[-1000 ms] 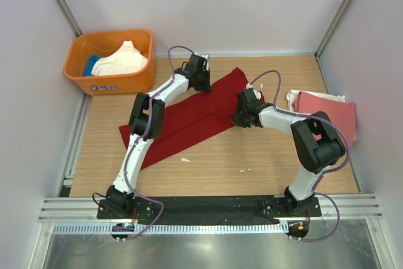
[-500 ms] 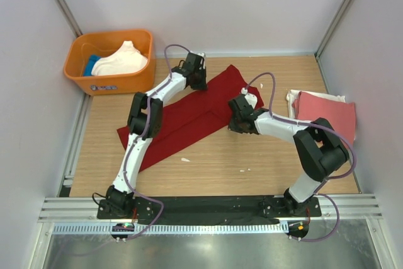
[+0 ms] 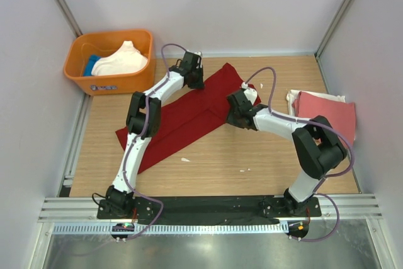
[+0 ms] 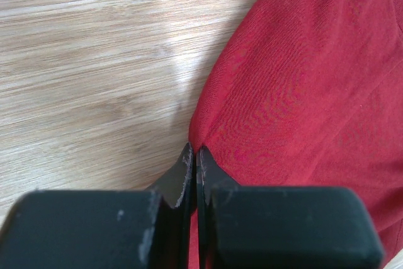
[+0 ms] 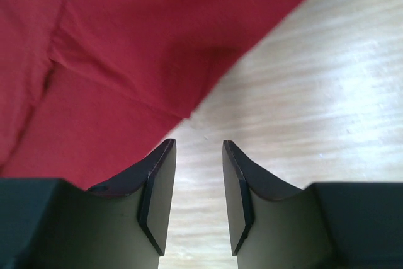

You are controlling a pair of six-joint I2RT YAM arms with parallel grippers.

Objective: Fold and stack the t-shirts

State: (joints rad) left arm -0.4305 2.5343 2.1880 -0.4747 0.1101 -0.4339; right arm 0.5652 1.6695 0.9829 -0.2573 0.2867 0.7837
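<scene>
Red shirt [image 3: 195, 111]: left claw [image 4: 194, 154] pinches its edge, right claw [image 5: 198, 148] open and empty; your one-sided pull may skew it.

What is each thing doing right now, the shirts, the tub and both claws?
dark red t-shirt: stretched out flat on the table.
left claw: shut, pinching the dark red t-shirt's edge.
right claw: open, holding nothing, just off that shirt's edge.
salmon-pink t-shirt: folded, lying on a white t-shirt.
orange tub: upright, with a crumpled cream t-shirt and blue t-shirt inside.
</scene>
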